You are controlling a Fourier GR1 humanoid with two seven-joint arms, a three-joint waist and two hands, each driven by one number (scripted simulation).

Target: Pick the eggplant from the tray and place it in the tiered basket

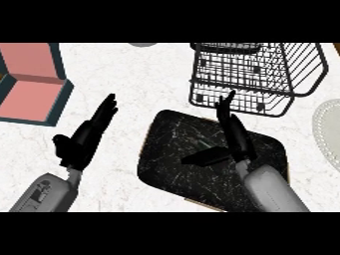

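The black marbled tray (172,164) lies at the middle of the white counter. My right hand (237,141) hovers over the tray's right half, fingers straight and pointing toward the basket, thumb spread to the left, holding nothing. The black wire tiered basket (257,74) stands just beyond the tray at the upper right. No eggplant shows on the tray or plainly inside the basket. My left hand (86,137) rests open over the counter to the left of the tray, fingers up.
An open teal box with a pink inside (27,82) sits at the far left edge. A pale round plate (339,137) lies at the right edge. A grey object (143,44) peeks in at the top edge.
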